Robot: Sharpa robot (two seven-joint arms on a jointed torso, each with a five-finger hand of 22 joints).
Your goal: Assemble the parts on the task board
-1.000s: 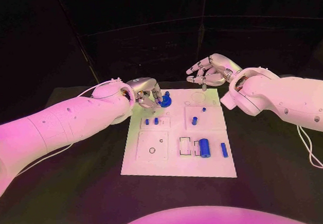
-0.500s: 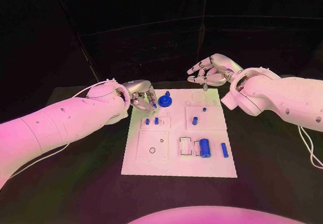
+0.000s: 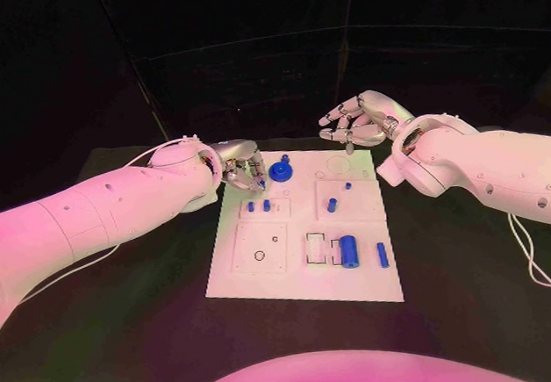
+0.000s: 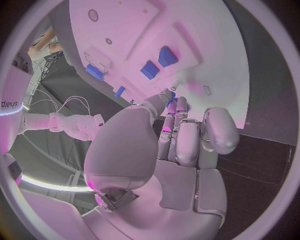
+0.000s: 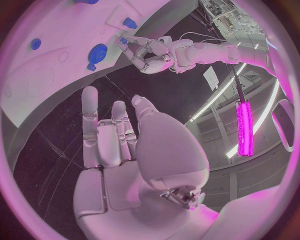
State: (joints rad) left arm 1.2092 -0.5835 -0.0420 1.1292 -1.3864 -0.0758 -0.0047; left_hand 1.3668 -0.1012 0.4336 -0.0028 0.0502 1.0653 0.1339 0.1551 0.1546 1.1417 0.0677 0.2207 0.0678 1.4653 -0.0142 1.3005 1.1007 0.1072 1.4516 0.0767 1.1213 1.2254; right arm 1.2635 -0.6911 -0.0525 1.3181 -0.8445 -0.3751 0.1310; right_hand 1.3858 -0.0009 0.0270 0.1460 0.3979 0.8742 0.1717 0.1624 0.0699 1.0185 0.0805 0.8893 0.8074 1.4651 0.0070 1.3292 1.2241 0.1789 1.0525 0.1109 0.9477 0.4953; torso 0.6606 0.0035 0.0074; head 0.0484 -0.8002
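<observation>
With the round blue part (image 3: 285,169) standing on the task board (image 3: 304,291), several parts lie loose while the left hand (image 3: 241,170) is closed at a small blue peg and the right hand (image 3: 362,121) hangs empty, fingers apart.

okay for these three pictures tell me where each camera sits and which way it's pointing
Head view: on the robot's head, looking down at the task board; both arms show.
Left wrist view: behind the left hand, facing the board's blue parts.
Right wrist view: behind the right hand, facing the board's far end.
Shared: the blue knob-topped part shows in the head and right wrist views, and so does the left hand.
</observation>
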